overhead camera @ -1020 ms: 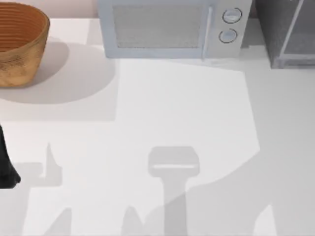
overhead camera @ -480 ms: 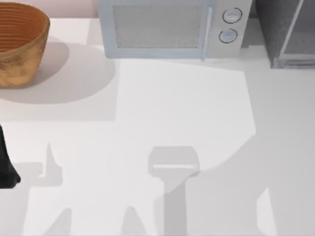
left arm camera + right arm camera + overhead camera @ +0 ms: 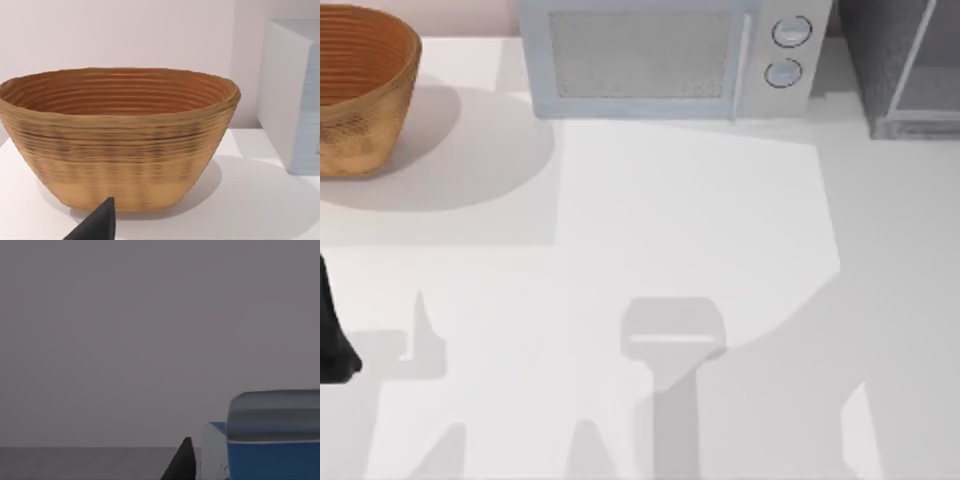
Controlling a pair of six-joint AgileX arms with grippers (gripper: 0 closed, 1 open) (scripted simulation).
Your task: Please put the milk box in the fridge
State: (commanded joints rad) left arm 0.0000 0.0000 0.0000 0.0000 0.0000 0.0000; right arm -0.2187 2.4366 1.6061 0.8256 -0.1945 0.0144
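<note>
Top view: the white desk point(image 3: 700, 220) carried a woven basket point(image 3: 360, 85) at its far left, a pale microwave point(image 3: 665, 58) with two round dials at the far middle, and the dark grey fridge point(image 3: 905, 65), partly in view, at the far right corner. Part of the left arm point(image 3: 332, 335) appeared as a dark shape at the left edge of the desk, well apart from the basket. Grey arm shadows fell across the near half of the desk.

Left wrist view: the basket point(image 3: 120, 137) stood upright on the desk point(image 3: 260, 200), with the side wall of the microwave point(image 3: 292, 95) just beside it. One dark fingertip of the left end effector point(image 3: 97, 225) pointed toward the basket's base; whether that end effector was released or clenched could not be told.

Right wrist view: the milk box point(image 3: 267, 440), blue with a grey top, sat close against one dark fingertip of the right end effector point(image 3: 182, 462), in front of a plain grey surface. Whether the right end effector grasped the milk box could not be told.
</note>
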